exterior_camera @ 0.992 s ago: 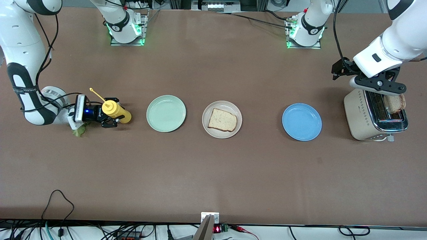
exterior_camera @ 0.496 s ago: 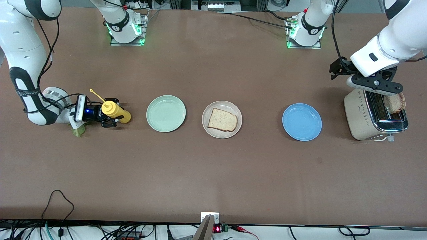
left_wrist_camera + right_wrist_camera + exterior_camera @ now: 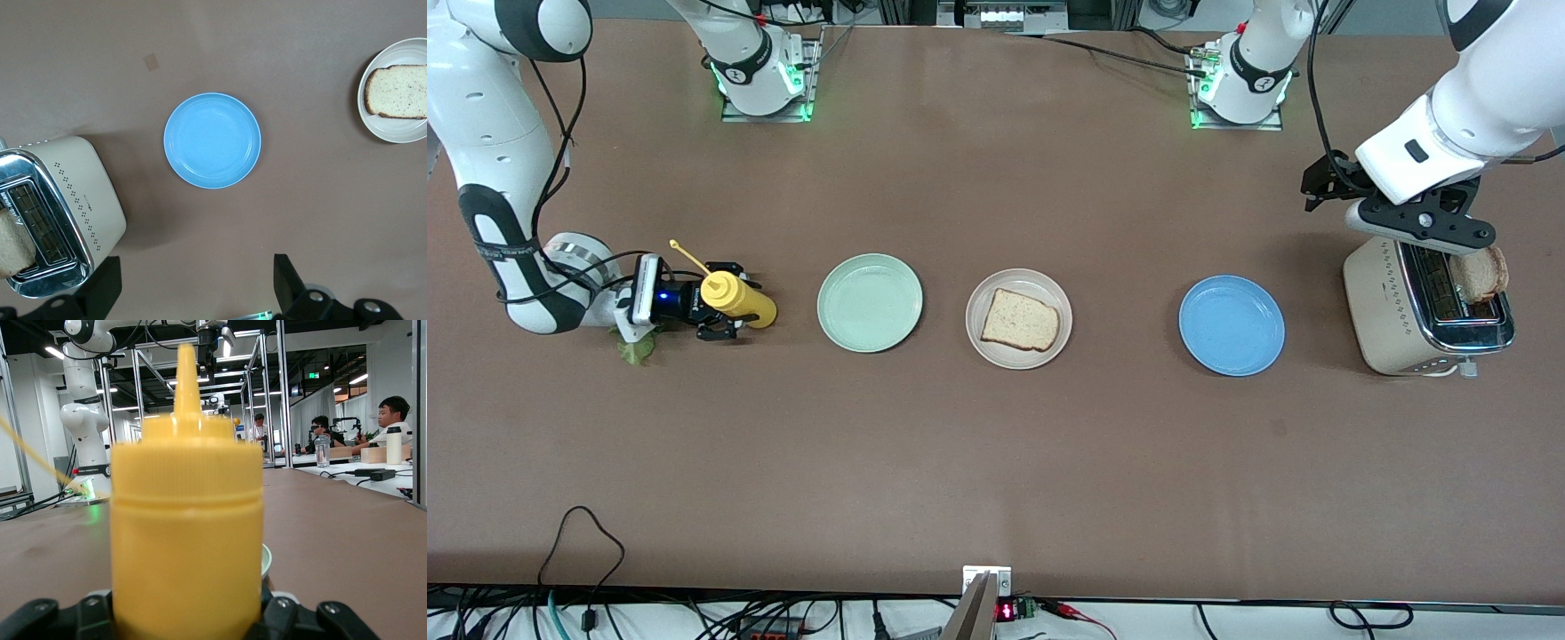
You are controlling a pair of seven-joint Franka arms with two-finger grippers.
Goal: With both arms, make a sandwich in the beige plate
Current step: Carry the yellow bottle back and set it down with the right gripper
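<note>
Beige plate (image 3: 1049,356) with one bread slice (image 3: 1020,320); left hand (image 3: 193,283) apart, right hand (image 3: 725,313) around mustard bottle (image 3: 187,520).

The table (image 3: 996,444) is evenly lit from overhead; soft shadows are cast beside the toaster (image 3: 1423,307). The yellow bottle (image 3: 187,520) is rendered blurred, and ceiling lamps are seen glaring.
</note>
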